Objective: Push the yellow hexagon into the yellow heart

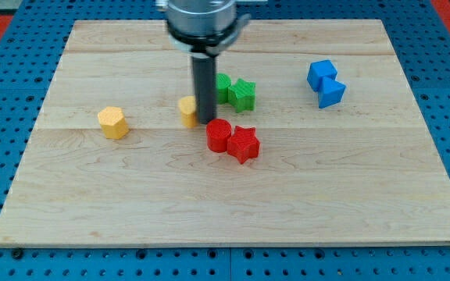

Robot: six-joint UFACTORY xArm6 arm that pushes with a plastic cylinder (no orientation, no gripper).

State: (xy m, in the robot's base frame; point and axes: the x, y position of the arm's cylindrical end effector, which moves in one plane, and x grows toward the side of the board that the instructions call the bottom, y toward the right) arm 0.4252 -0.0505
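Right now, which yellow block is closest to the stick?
The yellow heart, right beside my tip. The yellow hexagon sits alone, far toward the view's left.

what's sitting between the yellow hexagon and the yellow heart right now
Nothing visible. The board is bare between the yellow hexagon and the yellow heart. My tip stands at the heart's right side, away from the hexagon.

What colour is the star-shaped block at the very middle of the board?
Red: the red star block, clearest in the camera view, touches a red round block.

Red cylinder (218, 135) touching red star (243, 144); green blocks (236, 92) above them; two blue blocks (326, 83) at the view's right
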